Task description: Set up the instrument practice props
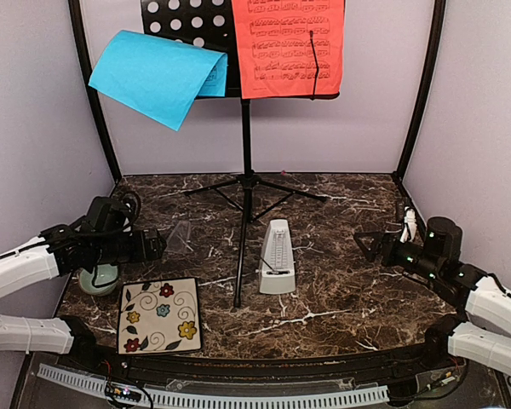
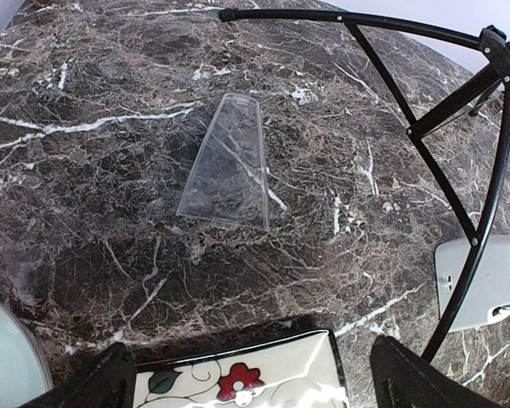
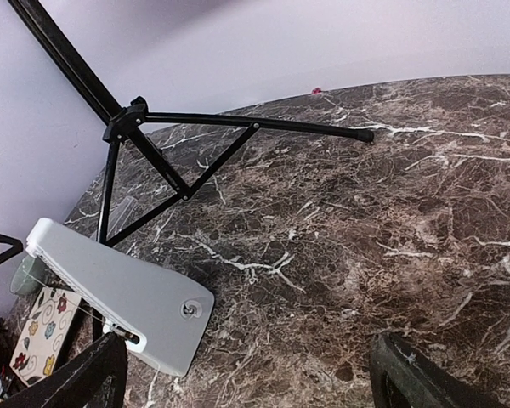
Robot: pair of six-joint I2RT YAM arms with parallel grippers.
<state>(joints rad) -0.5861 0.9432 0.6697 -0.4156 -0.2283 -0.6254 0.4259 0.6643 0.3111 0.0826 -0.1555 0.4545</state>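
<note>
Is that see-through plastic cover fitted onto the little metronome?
No, the clear cover sits by itself on the marble table, apart from the whitish metronome.

The left gripper (image 1: 156,244) sits low, fingers spread wide with nothing between them, and the left arm (image 1: 21,268) stretches out behind it. The right gripper (image 1: 368,243) faces it, likewise parted and empty, with the right arm (image 1: 494,302) folded behind.
</note>
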